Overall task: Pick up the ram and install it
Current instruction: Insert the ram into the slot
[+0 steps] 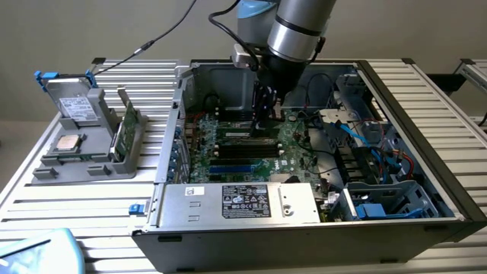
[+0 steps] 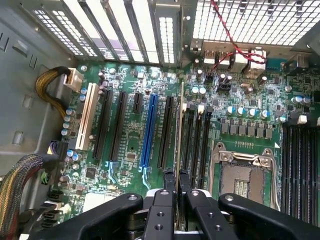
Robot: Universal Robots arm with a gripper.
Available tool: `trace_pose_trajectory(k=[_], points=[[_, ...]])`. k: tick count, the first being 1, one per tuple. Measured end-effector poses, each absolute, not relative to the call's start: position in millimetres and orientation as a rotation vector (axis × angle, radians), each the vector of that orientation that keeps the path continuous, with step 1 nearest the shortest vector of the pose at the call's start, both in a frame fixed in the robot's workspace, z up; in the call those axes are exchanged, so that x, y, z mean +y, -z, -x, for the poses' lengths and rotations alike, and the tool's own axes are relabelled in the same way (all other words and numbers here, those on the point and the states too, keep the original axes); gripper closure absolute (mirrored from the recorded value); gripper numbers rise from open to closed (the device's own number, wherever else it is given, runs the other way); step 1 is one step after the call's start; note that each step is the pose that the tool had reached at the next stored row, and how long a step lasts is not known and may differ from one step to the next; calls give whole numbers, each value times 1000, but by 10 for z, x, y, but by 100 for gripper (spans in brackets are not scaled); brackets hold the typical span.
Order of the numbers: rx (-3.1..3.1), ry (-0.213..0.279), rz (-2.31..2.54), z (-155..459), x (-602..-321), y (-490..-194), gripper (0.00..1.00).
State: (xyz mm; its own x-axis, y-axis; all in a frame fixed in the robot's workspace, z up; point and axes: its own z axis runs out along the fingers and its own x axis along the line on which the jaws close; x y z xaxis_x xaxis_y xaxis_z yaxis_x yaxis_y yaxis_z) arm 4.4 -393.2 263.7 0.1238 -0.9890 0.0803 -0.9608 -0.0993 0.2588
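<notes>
Gripper (image 2: 176,176) is clenched on the ram (image 2: 179,125), which stands edge-on between its fingers, just above the motherboard (image 2: 130,145) beside black memory slots (image 2: 197,135). A slatted metal table (image 1: 76,205) carries a grey holder (image 1: 84,162) at the exterior view's left, then the open computer case (image 1: 426,188).

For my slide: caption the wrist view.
Gripper shut on the ram, held edge-on over black slots on the motherboard.
</notes>
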Motion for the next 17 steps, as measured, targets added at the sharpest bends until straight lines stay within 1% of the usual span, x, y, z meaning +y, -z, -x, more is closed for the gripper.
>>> trace_pose_trajectory(k=[7, 14, 17], points=[[-1923, 163, -2156, -43, -3932, -2636, 86], [-1946, 129, -2168, -43, -3933, -2605, 86], [-1952, 128, -2164, -43, -3932, -2602, 86]])
